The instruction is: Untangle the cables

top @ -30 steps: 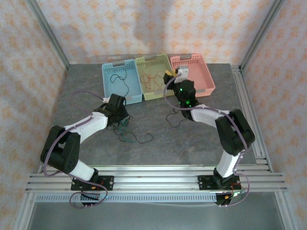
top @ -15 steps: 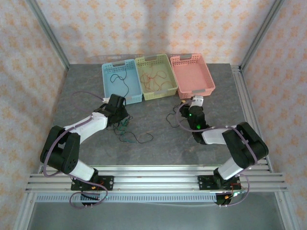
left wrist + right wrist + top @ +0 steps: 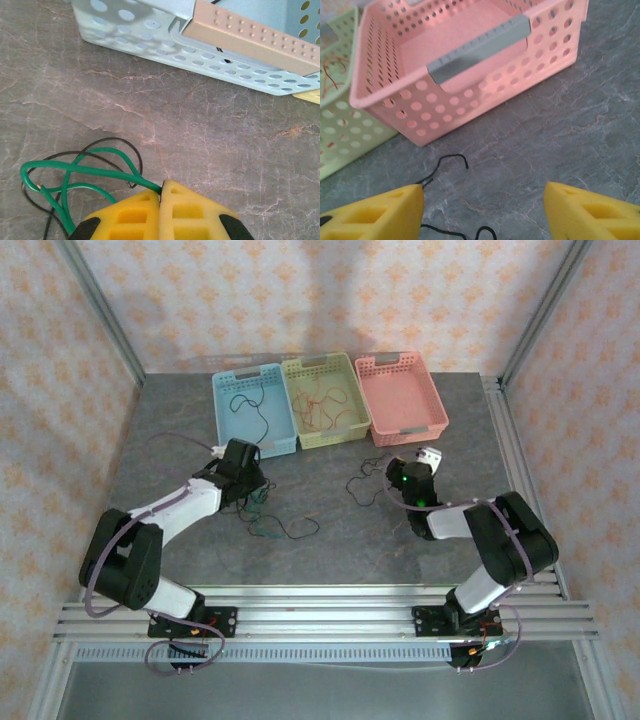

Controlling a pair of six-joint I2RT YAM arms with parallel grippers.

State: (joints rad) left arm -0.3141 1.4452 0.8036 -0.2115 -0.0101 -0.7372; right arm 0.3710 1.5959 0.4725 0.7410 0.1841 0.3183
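Observation:
My left gripper [image 3: 162, 192] is shut, its yellow fingers [image 3: 125, 215] pinching a green cable [image 3: 80, 171] that loops over the table with a thin black cable [image 3: 121, 145] tangled through it. From above, the left gripper [image 3: 256, 488] sits at the top of this green and black tangle [image 3: 268, 520]. My right gripper [image 3: 482, 200] is open and empty, low over the table in front of the pink basket [image 3: 470, 85]. A loose black cable [image 3: 447, 162] lies between and just ahead of its fingers. From above, the right gripper [image 3: 426, 454] is to the right of that black cable [image 3: 360, 486].
Three baskets stand in a row at the back: a blue one [image 3: 232, 430] holding a black cable, a green one [image 3: 300, 435] holding red-orange cables, and the pink basket [image 3: 435, 415]. The blue basket's wall [image 3: 165, 45] is just ahead of my left gripper. Metal rails line the right edge.
My right arm came back from above the baskets and lowered to the table in front of the pink basket, its jaws opening wider. The left arm stayed put.

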